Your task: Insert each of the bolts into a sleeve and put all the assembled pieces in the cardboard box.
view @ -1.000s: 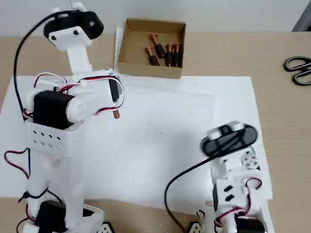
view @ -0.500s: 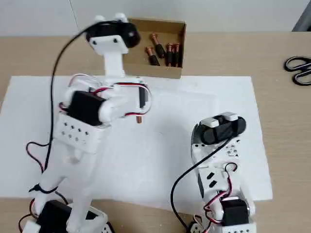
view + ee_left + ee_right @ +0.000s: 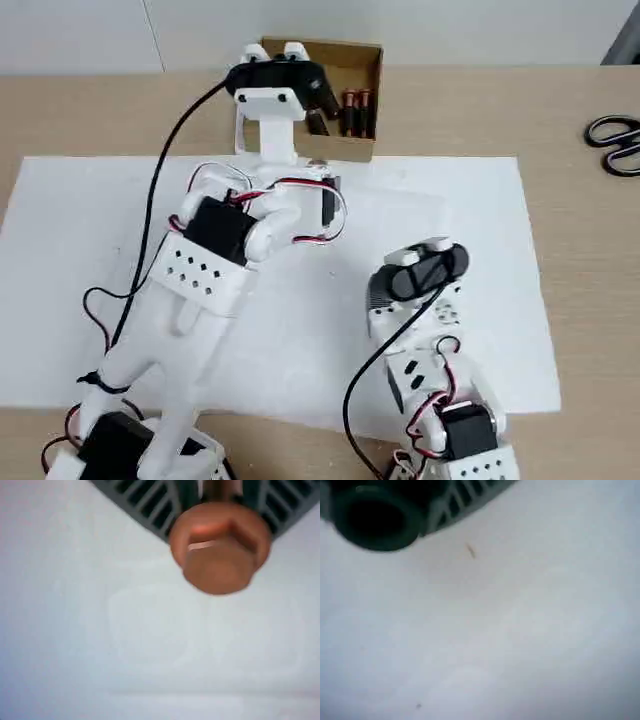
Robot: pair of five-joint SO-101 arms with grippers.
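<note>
Your left hand [image 3: 220,492] is clenched on a bolt [image 3: 219,550], head showing. Your right hand [image 3: 405,495] grasps the sleeve [image 3: 375,522] (bore open). The sleeve lies right of the bolt and nearer; align the axes.

- Table [image 3: 585,270]: light wood top; bare strips along the right side, the upper edge and the lower left corner of the frame.
- White sheet [image 3: 480,220]: large, rectangular, lying flat on the table across the middle of the frame.
- Scissors [image 3: 618,146]: black handles, on bare wood at the right edge, clear of the sheet.
- Wall [image 3: 450,25]: pale, plain, along the top.
</note>
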